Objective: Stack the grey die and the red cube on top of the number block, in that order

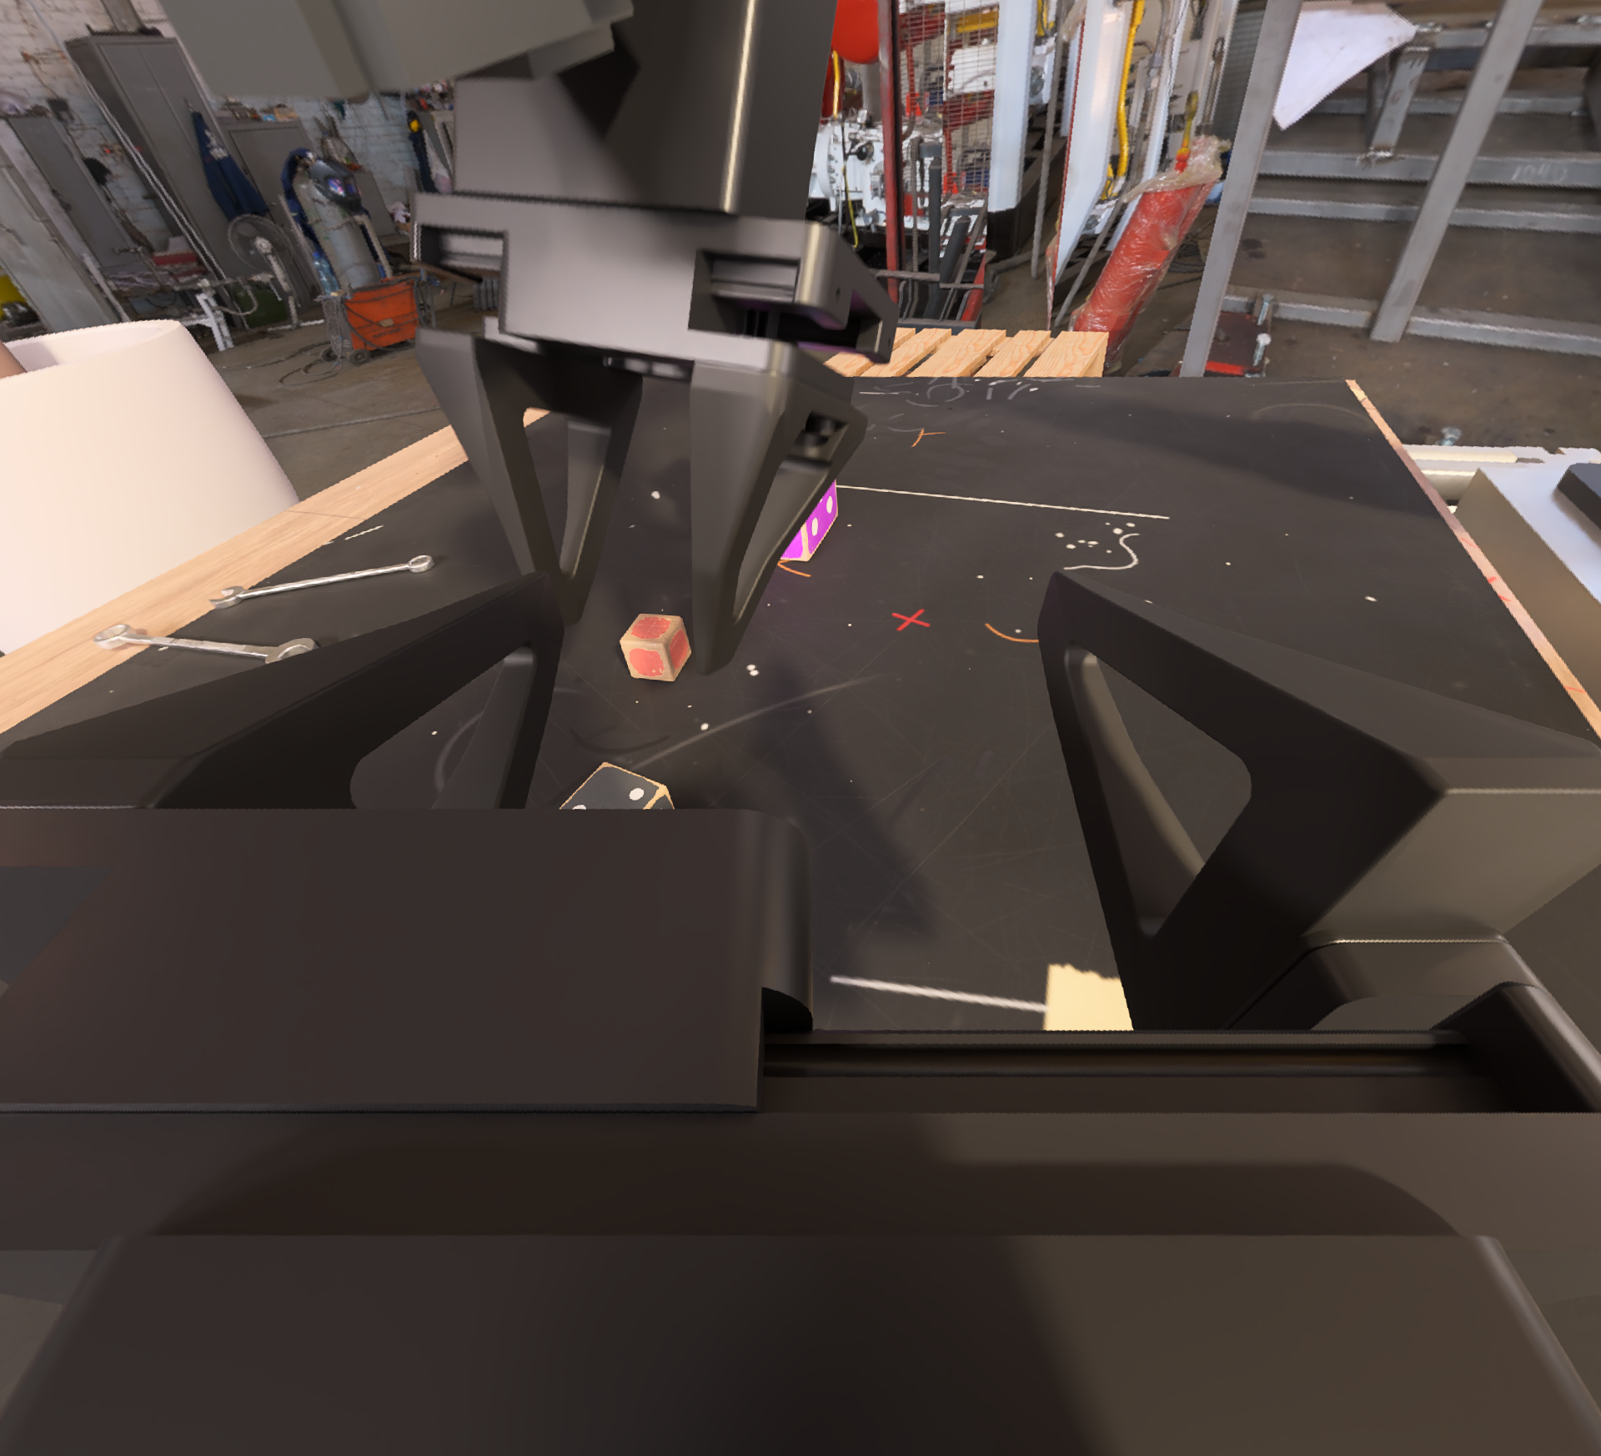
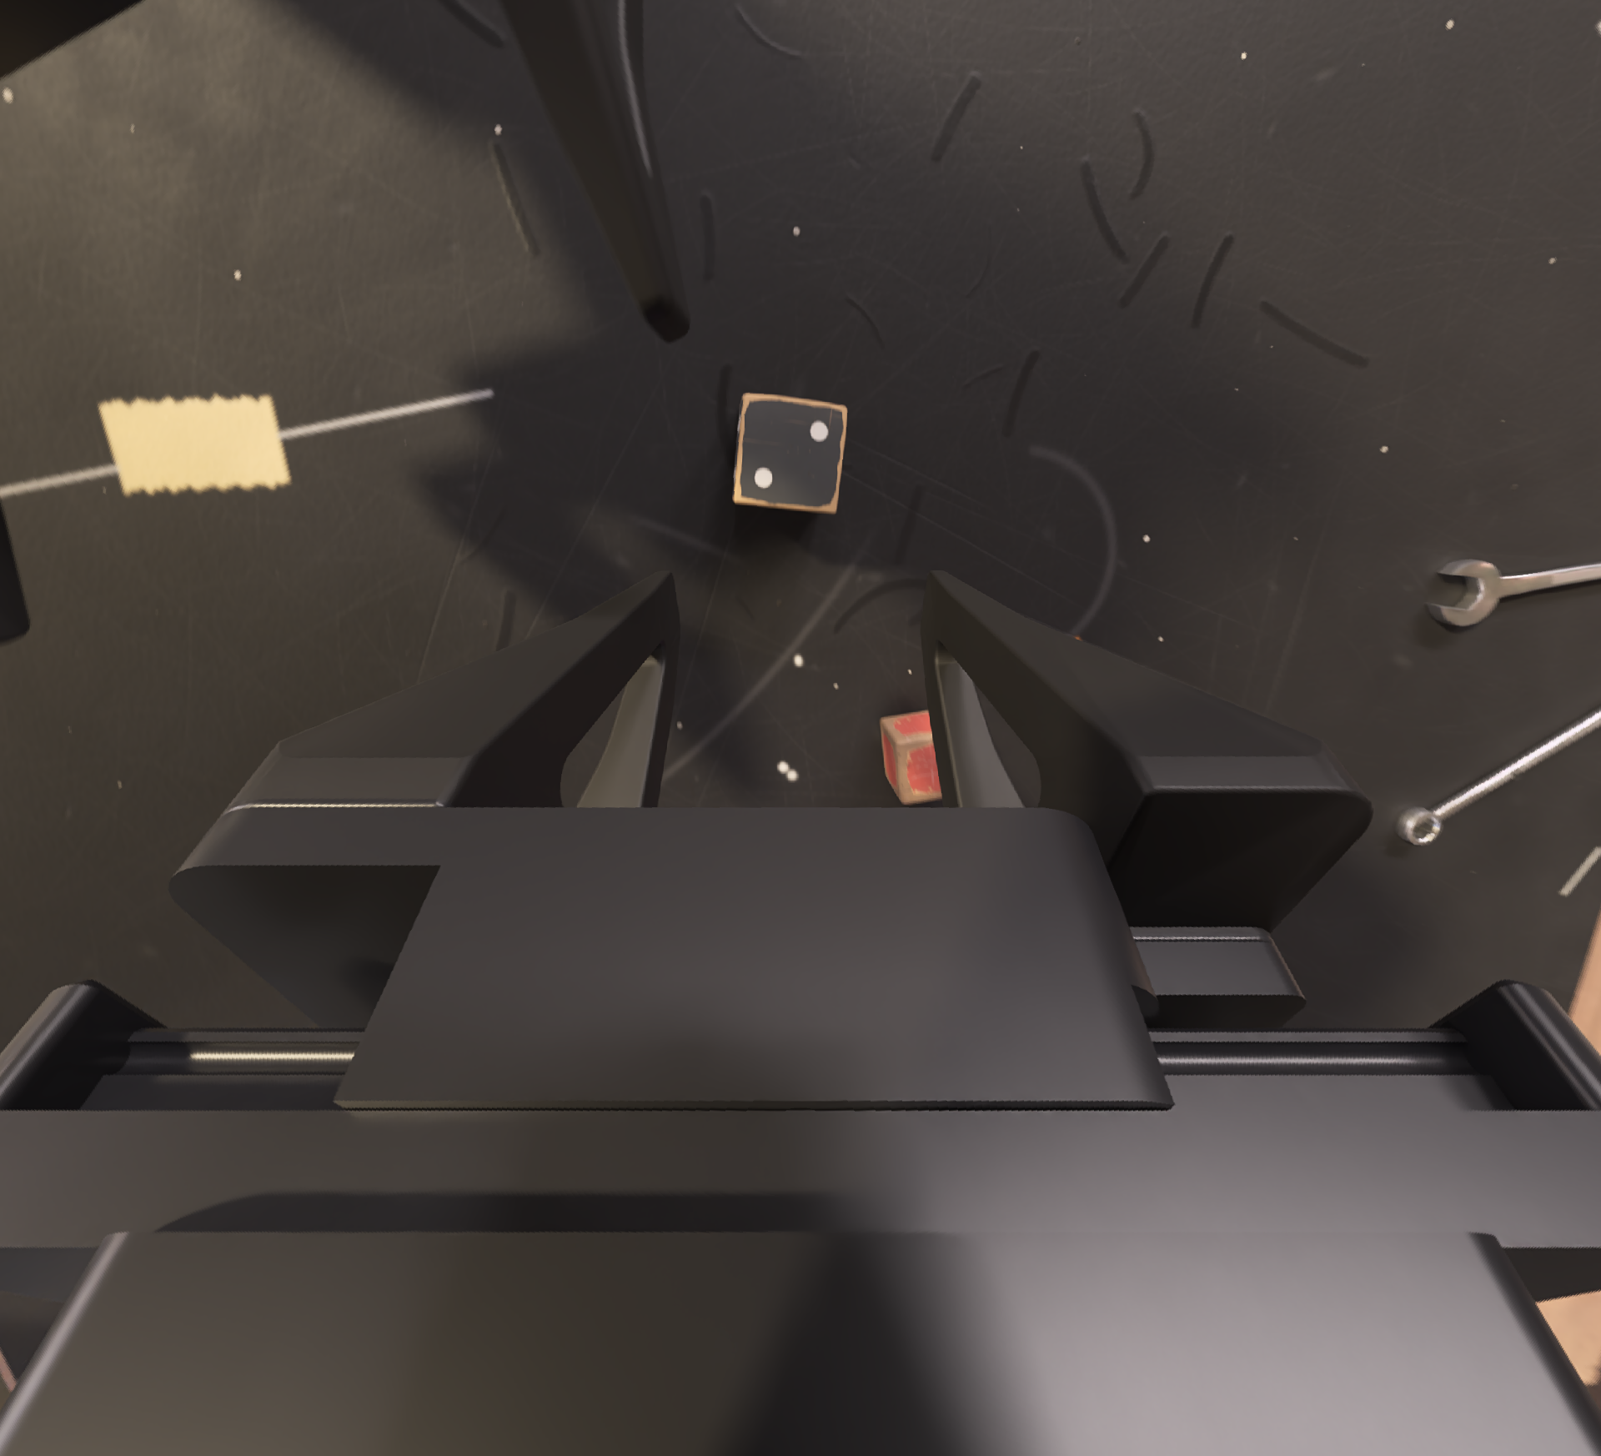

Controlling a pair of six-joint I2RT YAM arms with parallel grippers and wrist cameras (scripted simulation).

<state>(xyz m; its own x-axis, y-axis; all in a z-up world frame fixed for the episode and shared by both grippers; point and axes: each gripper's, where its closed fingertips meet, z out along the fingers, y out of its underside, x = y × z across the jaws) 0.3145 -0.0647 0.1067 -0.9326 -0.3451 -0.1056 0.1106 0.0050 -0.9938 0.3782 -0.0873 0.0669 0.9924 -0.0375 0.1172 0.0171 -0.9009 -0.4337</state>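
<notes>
The grey die [image 2: 788, 454], dark with white dots and tan edges, lies on the black mat just beyond my right gripper [image 2: 804, 583], which is open and empty and points straight down. The red cube [image 2: 911, 756] lies between its fingers, half hidden by the right one. In the left wrist view my left gripper [image 1: 793, 591] is open and empty, low over the mat. The die [image 1: 617, 789] peeks out beside its left finger. The red cube [image 1: 656, 645] sits under the right gripper [image 1: 641, 635]. The purple number block [image 1: 814, 531] is mostly hidden behind it.
Two wrenches [image 1: 320, 581] [image 1: 204, 642] lie at the mat's left edge, and also show in the right wrist view [image 2: 1473, 587] [image 2: 1421, 823]. A white cylinder [image 1: 113, 479] stands far left. A tan tape patch [image 2: 195, 444] is on the mat [image 1: 1126, 678].
</notes>
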